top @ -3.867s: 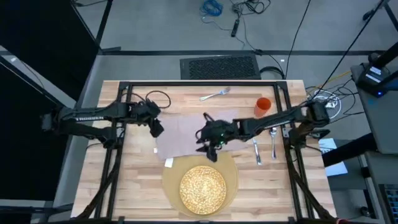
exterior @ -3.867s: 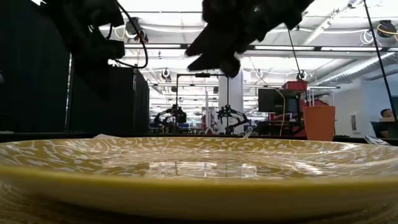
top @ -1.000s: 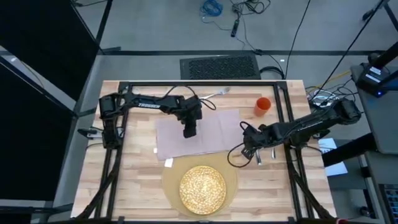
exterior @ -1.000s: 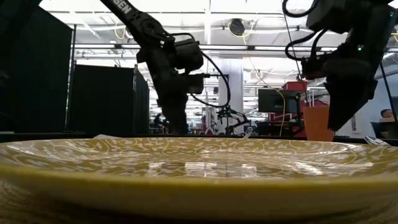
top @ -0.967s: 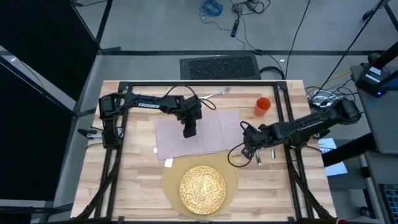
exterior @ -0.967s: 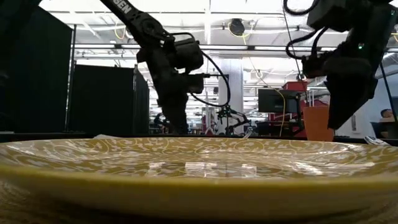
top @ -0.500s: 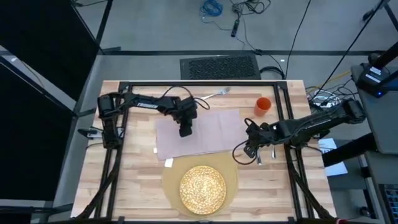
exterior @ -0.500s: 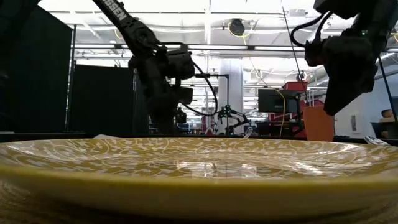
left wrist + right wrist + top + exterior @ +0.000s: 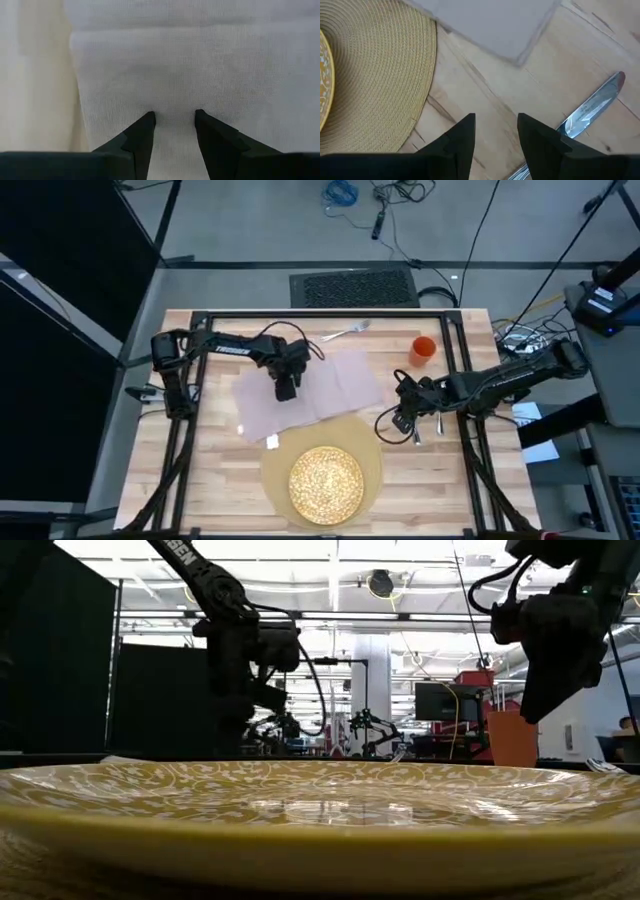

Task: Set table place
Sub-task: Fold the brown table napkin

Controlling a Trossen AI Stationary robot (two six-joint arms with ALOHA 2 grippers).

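Observation:
The beige napkin (image 9: 335, 385) lies flat on the table (image 9: 215, 480), skewed, its near edge close to the far rim of the tan placemat (image 9: 372, 465). The yellow plate (image 9: 326, 480) rests on that mat. My left gripper (image 9: 285, 391) stands on the napkin's left half, fingers a little apart (image 9: 174, 116). My right gripper (image 9: 404, 423) hovers open over bare wood between the placemat and the knife (image 9: 414, 427). The spoon (image 9: 440, 412) lies right of the knife. The fork (image 9: 347, 332) and the orange cup (image 9: 423, 350) are at the far side. My left gripper comes from above, pointing down, and sets both fingertips (image 9: 148, 120) on the napkin's upper face (image 9: 175, 90), left of its middle. The cloth between the tips stays flat and is not pinched. The napkin lies spread on the table.
A black frame (image 9: 190, 430) rings the tabletop. In the right wrist view the knife's blade (image 9: 592, 107) lies just beyond my fingers, the placemat's rim (image 9: 380, 75) on the other side, and a napkin corner (image 9: 490, 25) ahead. Bare wood shows at the near left.
My left gripper has gone toward the table's left edge, fingertips on the napkin. The napkin has slid left with it and turned, its left near corner swinging toward the near left. My right gripper has stayed where it was beside the knife.

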